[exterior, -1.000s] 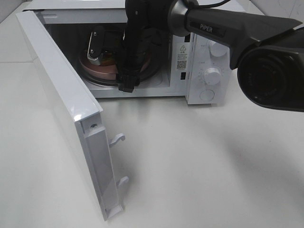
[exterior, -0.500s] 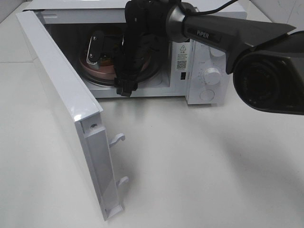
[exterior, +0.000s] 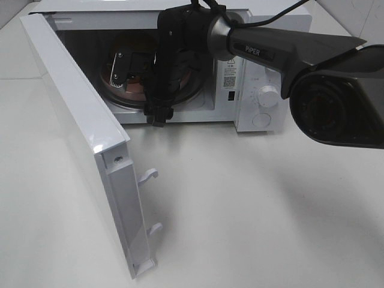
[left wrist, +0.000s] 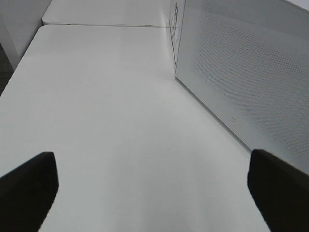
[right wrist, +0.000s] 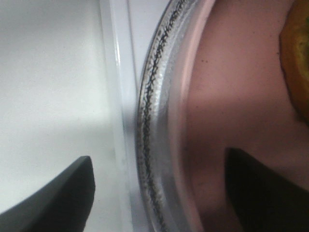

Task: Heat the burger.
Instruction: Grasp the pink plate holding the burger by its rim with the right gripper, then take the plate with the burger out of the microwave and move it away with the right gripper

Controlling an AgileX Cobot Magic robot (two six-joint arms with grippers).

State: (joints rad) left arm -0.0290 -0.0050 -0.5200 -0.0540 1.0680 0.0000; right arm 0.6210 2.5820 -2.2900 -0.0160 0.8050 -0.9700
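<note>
The white microwave [exterior: 264, 66] stands with its door [exterior: 78, 114] swung wide. Inside, a pinkish-brown plate [exterior: 129, 91] rests on the glass turntable [exterior: 195, 90]. My right gripper [exterior: 141, 75] reaches into the cavity over the plate. Close up, the right gripper [right wrist: 159, 193] is open, its dark fingertips [right wrist: 53, 193] set either side of the plate rim [right wrist: 193, 121] and the turntable edge [right wrist: 152, 121]. An orange-brown edge of the burger [right wrist: 297, 58] shows on the plate; from above it is mostly hidden. My left gripper [left wrist: 154, 193] is open over the bare table, beside the door.
The door's perforated outer panel [left wrist: 241, 72] stands close to the left gripper. Two latch hooks [exterior: 149, 175] stick out of the door's free edge. The microwave's knobs [exterior: 269, 93] are at the right. The right arm's dark body [exterior: 336, 102] fills the upper right.
The right arm has shifted a little to the left and forward at the cavity's mouth, and its gripper sits slightly lower over the plate. The plate has not moved.
</note>
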